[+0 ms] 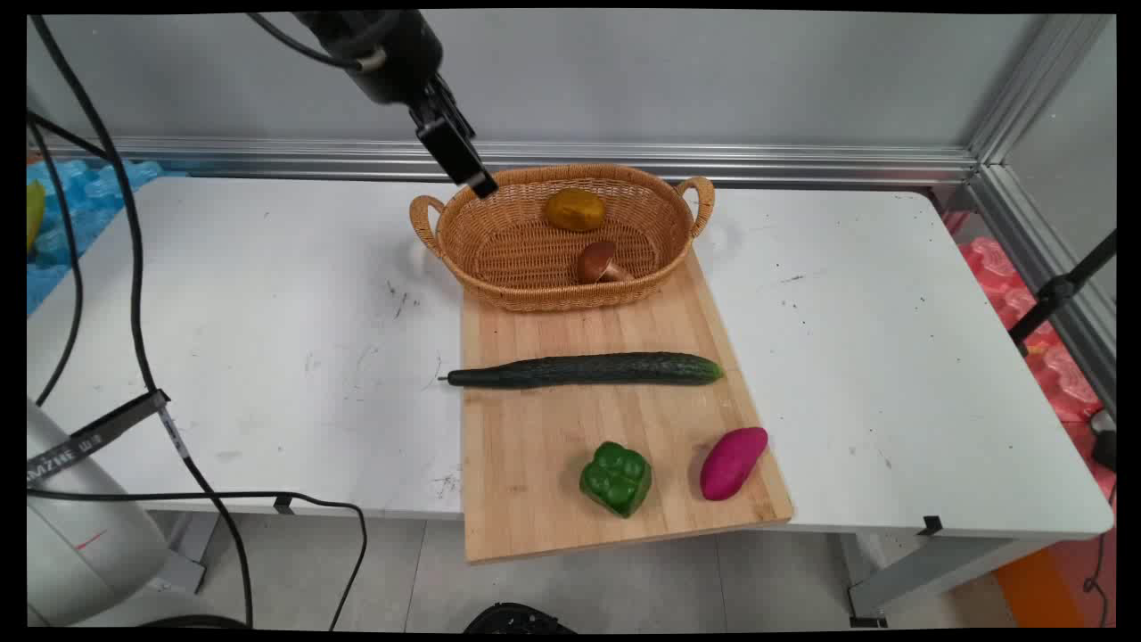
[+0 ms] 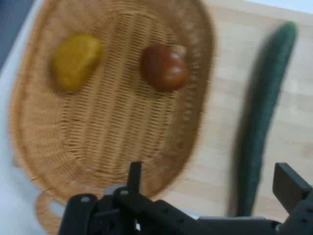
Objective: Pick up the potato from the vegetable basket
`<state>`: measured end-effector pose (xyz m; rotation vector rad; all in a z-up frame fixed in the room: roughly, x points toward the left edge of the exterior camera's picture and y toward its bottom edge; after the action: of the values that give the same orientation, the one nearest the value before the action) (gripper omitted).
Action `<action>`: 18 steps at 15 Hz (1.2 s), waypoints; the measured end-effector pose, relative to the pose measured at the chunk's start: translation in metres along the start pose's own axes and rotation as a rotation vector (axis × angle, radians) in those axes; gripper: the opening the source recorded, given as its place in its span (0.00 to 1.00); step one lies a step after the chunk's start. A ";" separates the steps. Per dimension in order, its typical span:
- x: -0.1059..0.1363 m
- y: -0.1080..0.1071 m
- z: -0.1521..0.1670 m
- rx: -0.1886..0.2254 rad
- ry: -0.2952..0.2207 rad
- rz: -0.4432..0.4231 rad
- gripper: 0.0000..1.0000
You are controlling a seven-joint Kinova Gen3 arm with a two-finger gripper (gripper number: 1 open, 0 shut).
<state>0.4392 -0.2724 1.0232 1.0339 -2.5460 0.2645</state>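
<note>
Above the left end of the basket (image 1: 499, 254) my gripper (image 1: 459, 156) hung in the air, up near the wall. My two fingers (image 2: 289, 186) were spread wide apart, and I held nothing between them. I was not touching anything.

The basket was the thing closest to me. It was woven and tan, with a small handle at each end. It sat at the far end of the wooden board (image 1: 535, 446), partly on the board and partly on the white table (image 1: 267, 312). Two things lay inside the basket. One was a yellow potato (image 1: 575, 209), near the far wall of the basket. The other was a brown mushroom (image 1: 597, 263), lying on its side closer to the near wall. The two were near each other but apart.

In my hand view I looked down into the basket and saw the potato and the mushroom there too.

On the board, just past the basket, lay a long dark green cucumber (image 1: 584, 369). It lay across the board, and its thin end stuck out a bit over the left edge. Nearer the front edge of the board sat a green pepper (image 1: 616, 478). Beside it, to the right, lay a purple sweet potato (image 1: 733, 463). Those two were close but not touching. They were well apart from me.
</note>
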 end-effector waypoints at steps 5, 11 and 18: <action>-0.002 -0.033 0.011 0.075 0.010 -0.018 1.00; 0.014 -0.067 0.066 0.128 0.019 -0.007 1.00; 0.043 -0.091 0.148 0.114 0.033 0.092 1.00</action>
<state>0.4340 -0.4101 0.9091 0.9459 -2.5775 0.4535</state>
